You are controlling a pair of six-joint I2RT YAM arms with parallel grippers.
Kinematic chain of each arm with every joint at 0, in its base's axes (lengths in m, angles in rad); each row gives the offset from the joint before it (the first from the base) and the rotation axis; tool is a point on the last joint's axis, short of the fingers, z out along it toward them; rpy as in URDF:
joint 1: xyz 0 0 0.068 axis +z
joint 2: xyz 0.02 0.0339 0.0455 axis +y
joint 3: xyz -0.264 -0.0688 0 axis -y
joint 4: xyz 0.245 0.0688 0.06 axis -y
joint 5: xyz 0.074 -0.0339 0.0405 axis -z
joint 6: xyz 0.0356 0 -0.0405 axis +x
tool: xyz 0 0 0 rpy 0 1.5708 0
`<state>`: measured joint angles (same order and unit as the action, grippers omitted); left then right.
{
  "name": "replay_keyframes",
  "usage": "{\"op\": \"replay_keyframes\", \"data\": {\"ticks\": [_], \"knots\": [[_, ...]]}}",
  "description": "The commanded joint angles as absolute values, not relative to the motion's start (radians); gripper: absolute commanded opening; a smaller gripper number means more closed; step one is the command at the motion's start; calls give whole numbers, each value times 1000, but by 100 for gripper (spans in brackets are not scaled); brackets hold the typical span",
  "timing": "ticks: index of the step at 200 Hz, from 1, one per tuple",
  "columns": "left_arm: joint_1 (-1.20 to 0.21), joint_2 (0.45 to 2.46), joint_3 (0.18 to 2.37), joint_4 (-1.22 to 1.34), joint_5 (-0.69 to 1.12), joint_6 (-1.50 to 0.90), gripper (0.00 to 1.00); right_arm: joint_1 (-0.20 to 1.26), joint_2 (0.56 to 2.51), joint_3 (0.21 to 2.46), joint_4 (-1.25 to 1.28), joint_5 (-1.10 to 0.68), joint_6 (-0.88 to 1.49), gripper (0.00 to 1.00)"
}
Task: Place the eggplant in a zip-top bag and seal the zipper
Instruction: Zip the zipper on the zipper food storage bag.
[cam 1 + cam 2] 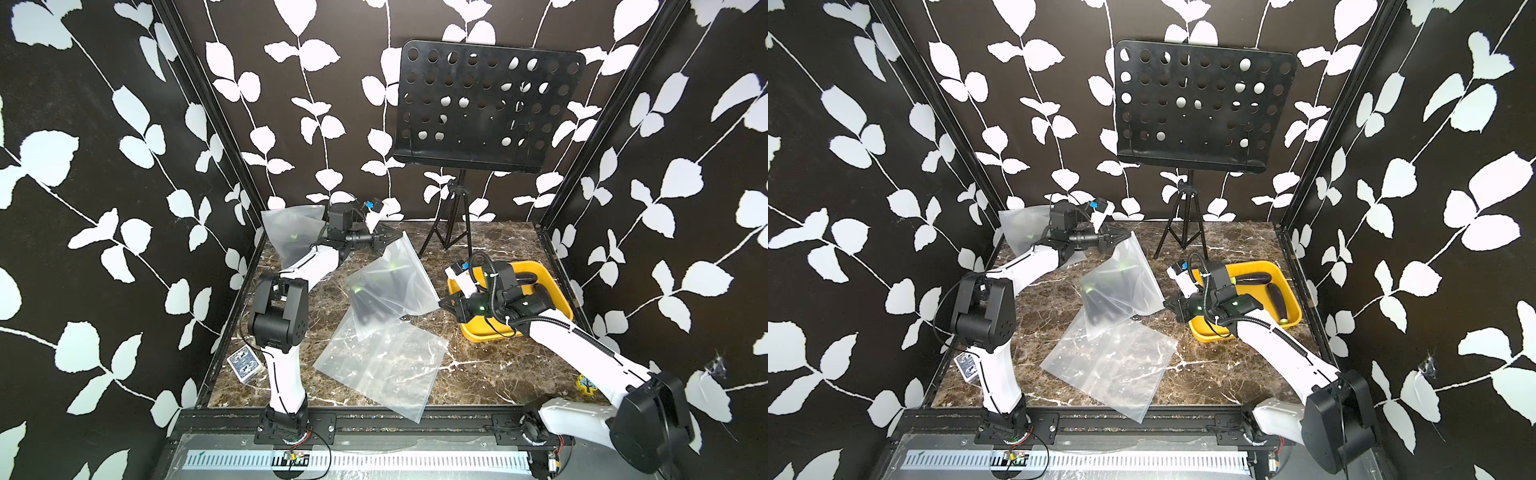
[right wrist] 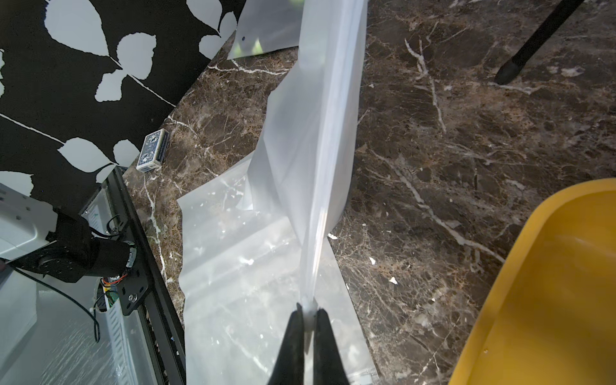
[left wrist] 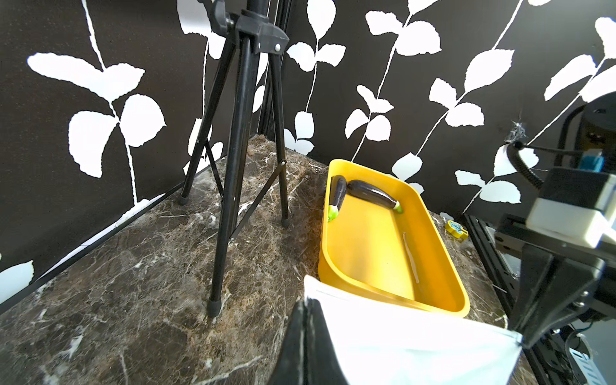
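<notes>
The cell is lined with black leaf-print wallpaper [image 1: 62,232] around a brown marble tabletop [image 1: 490,374]. A perforated music stand [image 1: 486,108] occupies the upper centre of both top views.

The zip-top bag [image 1: 399,291] hangs at frame centre, stretched between both arms. The left gripper [image 1: 390,240] is clenched on its upper corner. The right gripper [image 2: 308,313] is clenched on the zipper edge at the opposite end. A dark shape with green tips inside the bag appears to be the eggplant [image 1: 365,303].

The step in hand is judged to be sealing.
1. Hold the zipper strip taut and straight.
2. Press the track along its full length with an even pinch.
3. Do not let the eggplant's weight pull the track apart.

Below lies an empty bag [image 1: 382,365]. At right, a yellow tray [image 3: 322,260] holds spare eggplants [image 3: 371,194]. A card box [image 1: 244,362] sits at lower left.
</notes>
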<state>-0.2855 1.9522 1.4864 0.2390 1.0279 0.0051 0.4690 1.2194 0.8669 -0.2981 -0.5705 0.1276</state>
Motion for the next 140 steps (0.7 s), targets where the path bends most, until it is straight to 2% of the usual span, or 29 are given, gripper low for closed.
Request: {"op": "replay_keyframes", "data": {"ticks": [1, 37, 44, 65, 80, 82, 85, 107, 140], "knots": [[-234, 1942, 1531, 346, 928, -14, 0, 483, 1204, 836, -456, -583, 127, 0], [-242, 1944, 1536, 350, 994, -36, 0, 483, 1222, 856, -374, -548, 141, 1], [-246, 1944, 1535, 347, 1005, -35, 0, 482, 1233, 867, -333, -540, 162, 8], [-264, 1947, 1532, 350, 1053, -46, 0, 482, 1281, 920, -219, -555, 216, 39], [-267, 1950, 1527, 364, 1052, -69, 0, 482, 1309, 963, -150, -528, 243, 49], [-267, 1951, 1527, 368, 1047, -74, 0, 482, 1312, 970, -146, -521, 247, 54], [-267, 1953, 1525, 375, 1042, -81, 0, 482, 1316, 981, -137, -506, 252, 57], [-265, 1967, 1539, 355, 976, -83, 0, 480, 1310, 1036, -122, -348, 274, 64], [-263, 2001, 1577, 372, 838, -125, 0, 449, 1246, 1015, -141, -157, 271, 68]]}}
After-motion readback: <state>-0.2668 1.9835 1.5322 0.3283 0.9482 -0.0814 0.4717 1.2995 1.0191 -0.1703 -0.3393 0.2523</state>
